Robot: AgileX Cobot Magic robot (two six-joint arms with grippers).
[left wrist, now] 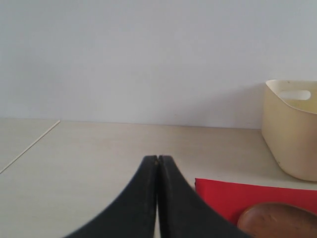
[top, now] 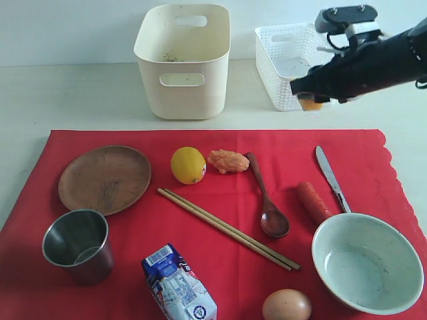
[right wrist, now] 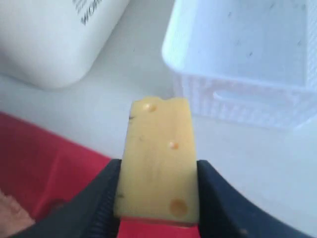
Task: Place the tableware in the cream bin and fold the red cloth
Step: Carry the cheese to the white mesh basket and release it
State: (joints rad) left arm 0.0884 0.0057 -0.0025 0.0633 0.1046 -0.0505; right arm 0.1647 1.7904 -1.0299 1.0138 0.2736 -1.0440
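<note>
Milk carton (top: pixel 179 288) lies on red cloth (top: pixel 227 267), pale table (top: pixel 67 100) beneath; left jaws touching, right jaws clamping cheese (right wrist: pixel 158 158).

You have bright, even light in all three views, with only soft, short shadows beside the steel cup (top: pixel 77 247) and the bowl (top: pixel 367 263). Your right wrist view is blurred: the cheese (right wrist: pixel 158 158) and the white basket (right wrist: pixel 242 59) have fuzzy edges. The left wrist view is sharper.
</note>
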